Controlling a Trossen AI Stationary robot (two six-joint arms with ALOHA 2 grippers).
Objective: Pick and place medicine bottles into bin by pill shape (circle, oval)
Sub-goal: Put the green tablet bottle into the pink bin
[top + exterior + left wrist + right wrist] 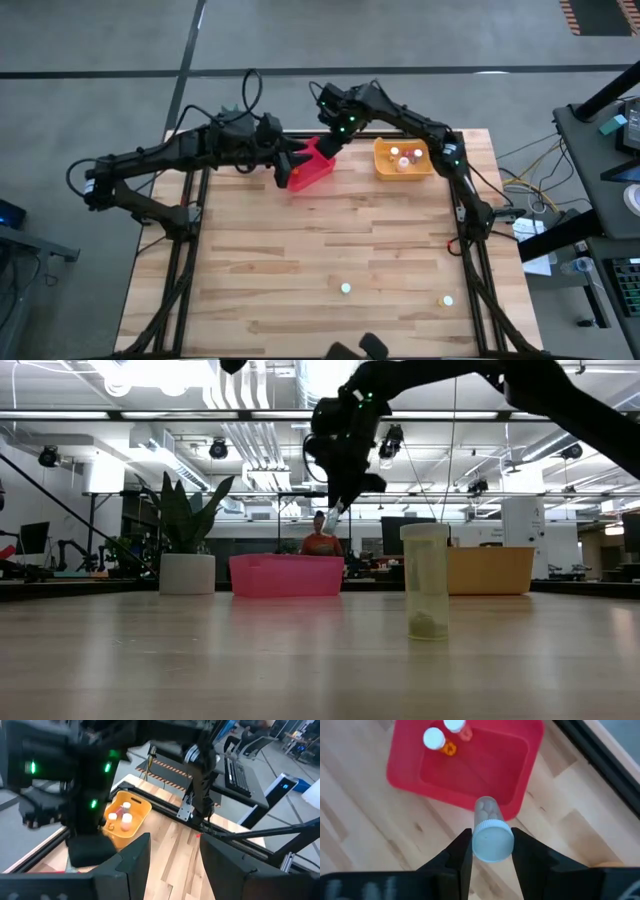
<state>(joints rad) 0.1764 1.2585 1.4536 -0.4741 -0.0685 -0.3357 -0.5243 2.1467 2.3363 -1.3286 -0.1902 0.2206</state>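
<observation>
A clear medicine bottle with a white cap (491, 839) is held clamped between the two dark fingers of the right gripper (491, 851), which hangs above the table just at the right edge of the red bin (470, 765); pale pills can be made out through the bottle's clear body. In the high view the right gripper (333, 140) is seen at the far middle of the wooden table (320, 250), right beside the red bin (312, 168). Two white-capped bottles (444, 735), one with an orange body, lie inside the red bin at its left side. The left gripper (285, 160) is held close at the left side of the red bin, with its fingers (131, 862) set apart and nothing between them. To the right of the red bin stands the orange bin (402, 158), in which a few white-capped bottles (404, 158) are gathered. Two more bottles are left standing on the near part of the table, one near the middle (345, 288) and one farther right (446, 299). In the low view a clear bottle (426, 582) with pale pills at its bottom is seen upright in the foreground, and a plant in a white pot (187, 545) stands beyond the table's far left. No brand, label or writing can be read on any bottle or bin.
</observation>
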